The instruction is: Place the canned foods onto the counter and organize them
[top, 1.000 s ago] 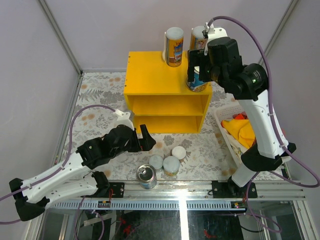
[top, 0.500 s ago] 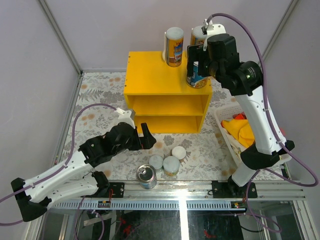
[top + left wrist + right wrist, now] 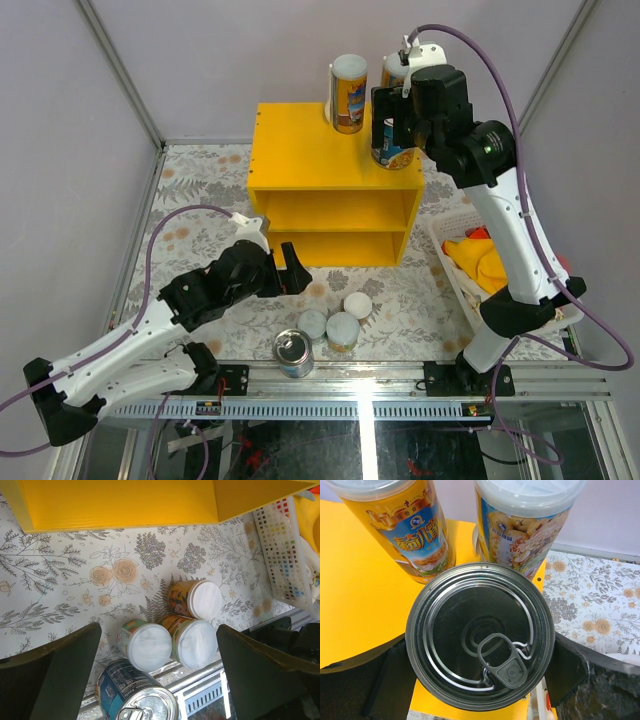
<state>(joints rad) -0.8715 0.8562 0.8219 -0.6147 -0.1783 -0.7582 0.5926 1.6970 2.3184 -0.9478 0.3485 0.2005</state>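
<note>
My right gripper (image 3: 395,140) is shut on a wide blue-labelled tin (image 3: 480,641) with a pull-tab lid, holding it over the right front part of the yellow counter (image 3: 300,150). Two tall white-lidded cans (image 3: 349,93) (image 3: 527,522) stand on the counter's back edge, just behind the tin. My left gripper (image 3: 290,272) is open and empty above the table, in front of the counter. Below it three small white-lidded cans (image 3: 150,645) (image 3: 192,642) (image 3: 200,599) and a second blue tin (image 3: 137,695) stand near the table's front edge.
A white basket (image 3: 460,265) with yellow cloth sits right of the counter, by the right arm. The floral table cover (image 3: 200,190) reaches to the metal rail (image 3: 350,385) at the front. The enclosure's walls close in left, right and back.
My right gripper has carried the blue tin slightly back above the counter's top, nearer the two tall cans. My left arm has shifted slightly toward the counter.
</note>
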